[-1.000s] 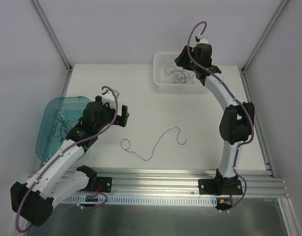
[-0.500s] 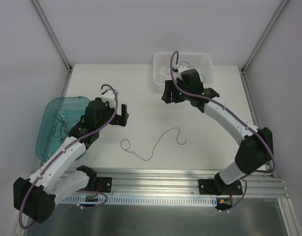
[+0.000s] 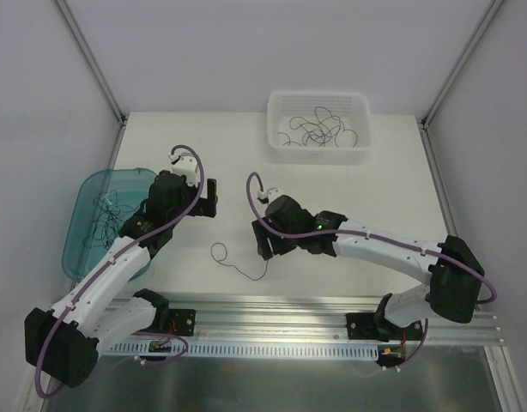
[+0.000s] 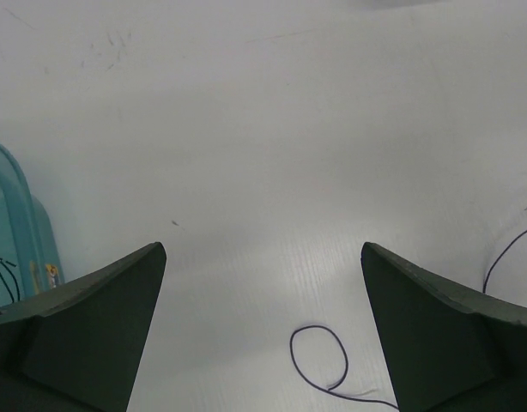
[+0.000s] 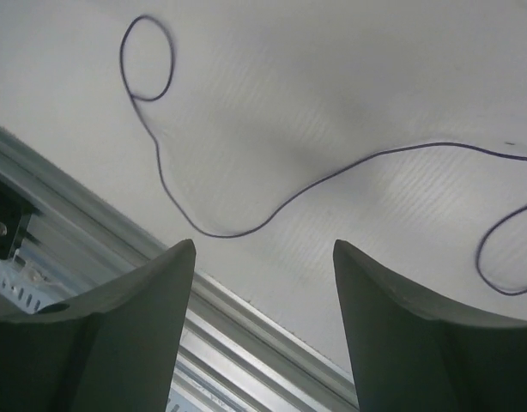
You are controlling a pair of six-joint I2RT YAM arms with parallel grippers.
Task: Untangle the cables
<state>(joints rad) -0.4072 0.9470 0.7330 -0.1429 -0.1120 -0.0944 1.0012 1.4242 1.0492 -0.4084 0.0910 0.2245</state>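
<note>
One thin dark cable (image 3: 239,271) lies loose on the white table, with a small loop at its left end; its right part is hidden under my right arm. My right gripper (image 3: 265,246) hovers over it, open and empty. In the right wrist view the cable (image 5: 219,234) curves just beyond the gripper (image 5: 263,245). My left gripper (image 3: 208,199) is wide open to the loop's upper left, holding nothing. The left wrist view shows the loop (image 4: 317,327) ahead of the gripper (image 4: 262,249). More cables (image 3: 319,130) lie in the white basket, others (image 3: 105,219) in the teal tray.
The white basket (image 3: 274,129) stands at the back of the table. The teal tray (image 3: 79,215) sits at the left edge, beside my left arm. A metal rail (image 5: 75,249) runs along the near edge, nearer than my right gripper.
My right arm has swung from the white basket down to the near middle of the table, over the loose cable, its jaws widening. The left gripper has turned slightly in place.
</note>
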